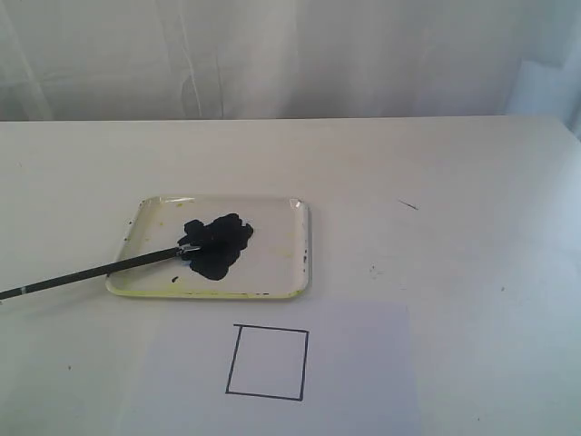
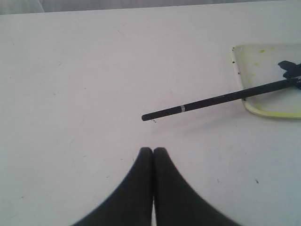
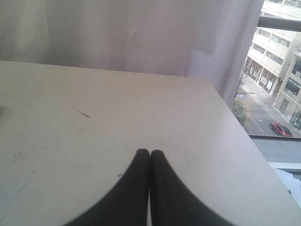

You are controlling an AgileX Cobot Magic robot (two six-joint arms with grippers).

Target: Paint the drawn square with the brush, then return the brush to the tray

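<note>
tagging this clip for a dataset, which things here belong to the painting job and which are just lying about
For the job:
brush, tip in the black paint blot
tray
drawn square, not yet painted, on its paper sheet

Just lying about:
dark stray mark on the table
curtain behind

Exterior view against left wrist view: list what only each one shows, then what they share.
Only the exterior view: the drawn square, unpainted, on its paper sheet, and the whole tray. Only the left wrist view: the left gripper, fingers shut and empty, and the free end of the brush. Both: the brush lying with its tip in the tray, the black paint blot, the white table.
</note>
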